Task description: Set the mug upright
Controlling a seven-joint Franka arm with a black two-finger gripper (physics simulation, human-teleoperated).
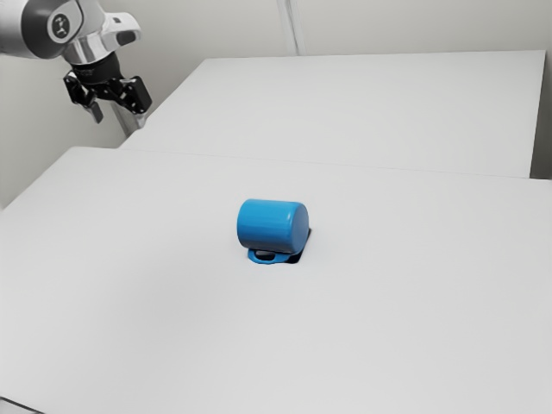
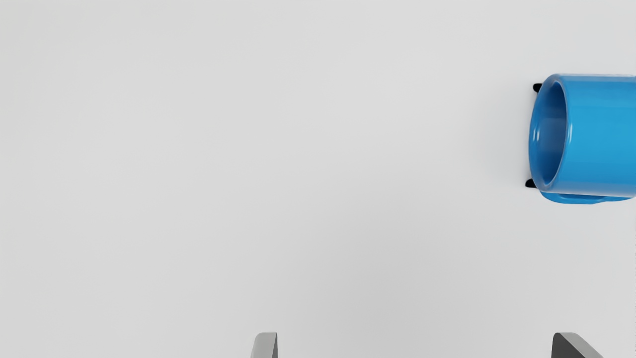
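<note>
Exterior view: the mug [image 1: 271,225] is laid on its side on the table [image 1: 155,302], its mouth turned toward the arm [image 1: 19,29]. Well apart, the gripper [image 1: 119,120] is held empty, fingers spread wide, presumably so its body can be straddled.

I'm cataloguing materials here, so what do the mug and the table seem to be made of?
The mug looks like glossy glazed ceramic, judging by its rim highlights, though plastic is possible. The table looks matte and smooth, perhaps laminate, with no visible grain.
</note>
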